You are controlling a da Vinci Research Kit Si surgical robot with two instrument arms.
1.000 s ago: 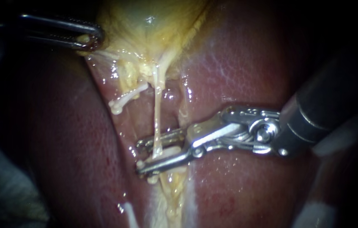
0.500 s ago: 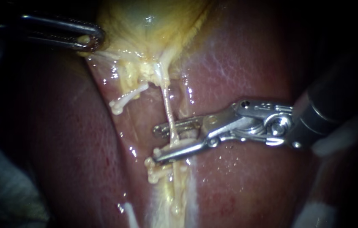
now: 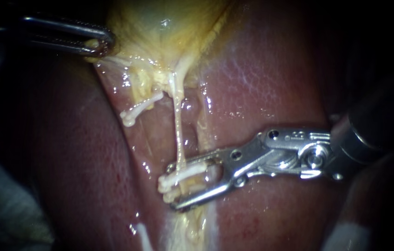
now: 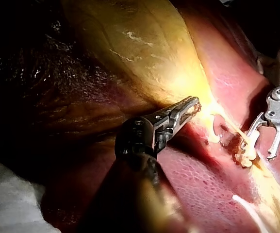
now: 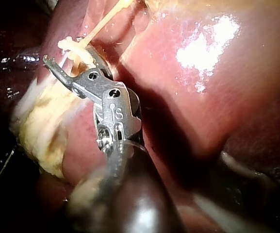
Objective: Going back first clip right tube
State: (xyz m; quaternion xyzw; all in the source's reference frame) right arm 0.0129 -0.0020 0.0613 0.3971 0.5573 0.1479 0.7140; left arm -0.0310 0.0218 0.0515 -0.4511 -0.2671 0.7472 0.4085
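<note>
My right instrument [image 3: 172, 187] comes in from the right, its jaws open around the lower end of a thin pale tube [image 3: 178, 130]. A whitish clip [image 3: 178, 179] sits across that tube in the gap between the jaws. The right wrist view shows the same open jaws [image 5: 64, 51] beside the pale tube end [image 5: 74, 48]. My left instrument [image 3: 99, 44] stays at the upper left, shut on the edge of the yellow gallbladder [image 3: 159, 28]. In the left wrist view its jaws [image 4: 190, 104] pinch that yellow wall, with my right instrument [image 4: 257, 148] ahead of them.
Another whitish clip sits left of the clipped tube. Red-brown liver [image 3: 271, 79] lies on both sides of the yellowish groove. White gauze [image 4: 8, 204] lies beside the left shaft.
My right instrument has drawn back to the right and slightly down, its jaws gaping a little wider. The clip stays on the tube, which has swung back. The left instrument has held still.
</note>
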